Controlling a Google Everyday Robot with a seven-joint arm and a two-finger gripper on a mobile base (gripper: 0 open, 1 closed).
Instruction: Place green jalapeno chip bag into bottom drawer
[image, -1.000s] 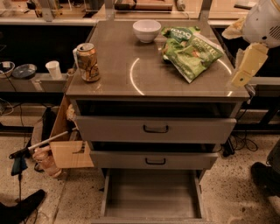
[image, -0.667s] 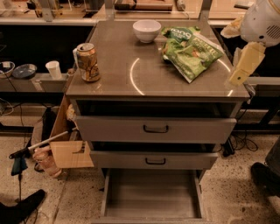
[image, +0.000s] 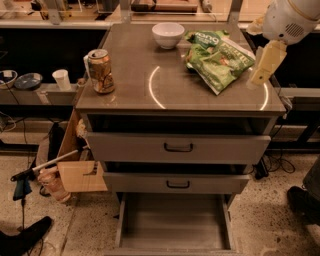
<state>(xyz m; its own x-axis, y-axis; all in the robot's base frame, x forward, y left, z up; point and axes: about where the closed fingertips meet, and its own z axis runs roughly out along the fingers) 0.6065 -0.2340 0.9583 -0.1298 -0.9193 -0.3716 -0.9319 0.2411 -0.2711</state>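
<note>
The green jalapeno chip bag (image: 221, 64) lies flat on the right half of the cabinet top, crinkly with a pale speckled print. My gripper (image: 264, 66), pale yellow under a white arm housing, hangs at the cabinet's right edge. It is just right of the bag and holds nothing that I can see. The bottom drawer (image: 174, 244) is pulled out at floor level and its plain grey tray is empty.
A white bowl (image: 168, 34) stands at the back and a drink can (image: 101, 71) at the left front. Two upper drawers (image: 178, 147) stick out slightly. Cardboard and clutter sit on the floor at left.
The gripper has shifted a little to the left, closer to the chip bag's right edge. The bag, drawers and other objects have not moved.
</note>
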